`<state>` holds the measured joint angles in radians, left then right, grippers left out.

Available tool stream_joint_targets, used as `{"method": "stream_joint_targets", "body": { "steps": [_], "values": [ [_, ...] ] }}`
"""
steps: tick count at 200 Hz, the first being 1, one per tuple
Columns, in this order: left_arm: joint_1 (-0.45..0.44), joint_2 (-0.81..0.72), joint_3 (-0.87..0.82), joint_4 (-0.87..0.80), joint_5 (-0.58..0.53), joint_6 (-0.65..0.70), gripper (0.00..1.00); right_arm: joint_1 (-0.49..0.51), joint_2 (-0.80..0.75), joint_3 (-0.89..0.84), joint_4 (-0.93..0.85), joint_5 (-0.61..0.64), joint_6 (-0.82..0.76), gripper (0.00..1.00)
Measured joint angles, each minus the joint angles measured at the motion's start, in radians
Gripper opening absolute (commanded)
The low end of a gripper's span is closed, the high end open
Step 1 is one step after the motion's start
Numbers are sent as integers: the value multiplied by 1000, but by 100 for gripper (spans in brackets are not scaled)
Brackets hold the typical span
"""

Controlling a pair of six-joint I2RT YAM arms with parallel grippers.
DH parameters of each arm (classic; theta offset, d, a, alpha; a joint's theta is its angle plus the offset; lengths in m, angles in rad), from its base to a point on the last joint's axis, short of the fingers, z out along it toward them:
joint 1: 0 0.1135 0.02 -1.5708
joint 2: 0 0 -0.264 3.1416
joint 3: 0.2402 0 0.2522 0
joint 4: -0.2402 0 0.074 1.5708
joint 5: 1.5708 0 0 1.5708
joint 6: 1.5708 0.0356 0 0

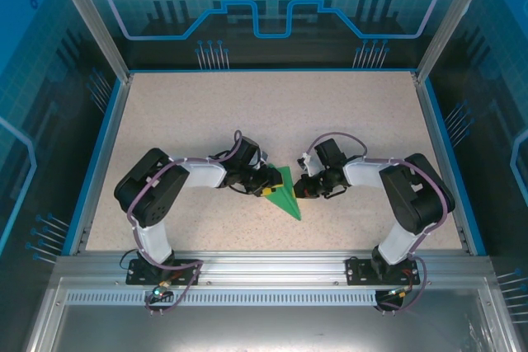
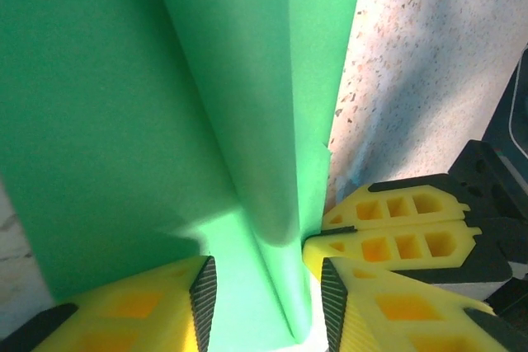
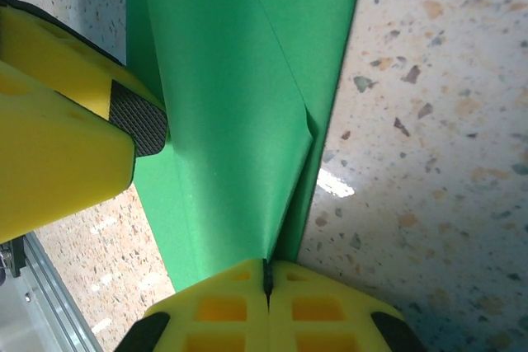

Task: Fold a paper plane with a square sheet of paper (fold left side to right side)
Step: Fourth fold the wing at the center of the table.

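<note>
1. One thin bright green sheet of paper [image 1: 288, 199], creased to a narrow wedge, lies around the middle of the speckled beige tabletop [image 1: 181, 113]. Its point aims toward the near edge, and one flap stands raised.
2. Left gripper [image 2: 264, 307]: yellow fingers [image 2: 124, 319] spread, with the raised flap standing between the black pads, not clamped.
3. Right gripper [image 3: 266, 307]: fingers [image 3: 223, 311] pressed together at the sheet's right edge. Whether paper is nipped between them cannot be told.
4. Handling, judged: very light and limp, slides easily, creases and tears readily. Best taken by the raised flap's free edge, with the other gripper pinning the flat layer to the tabletop.
</note>
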<state>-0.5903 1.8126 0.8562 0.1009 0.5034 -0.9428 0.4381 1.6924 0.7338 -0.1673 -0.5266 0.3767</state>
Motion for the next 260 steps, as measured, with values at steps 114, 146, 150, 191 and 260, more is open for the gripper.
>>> {"method": "stream_joint_targets", "body": {
  "steps": [114, 146, 150, 191, 260],
  "values": [
    [-4, -14, 125, -74, -3, 33, 25, 7, 6, 10, -8, 3, 0, 0],
    [-8, 54, 172, -68, 10, 33, 25, 8, 8, 13, -14, 4, 0, 0],
    [-9, 62, 176, -68, 11, 33, 24, 8, 8, 13, -15, 4, 0, 0],
    [-10, 117, 184, -72, 10, 33, 25, 13, 8, 15, -17, 11, 0, 0],
    [-10, 121, 163, -97, -1, 38, 24, 20, 8, 27, -38, 26, -1, 0]
  ]
}}
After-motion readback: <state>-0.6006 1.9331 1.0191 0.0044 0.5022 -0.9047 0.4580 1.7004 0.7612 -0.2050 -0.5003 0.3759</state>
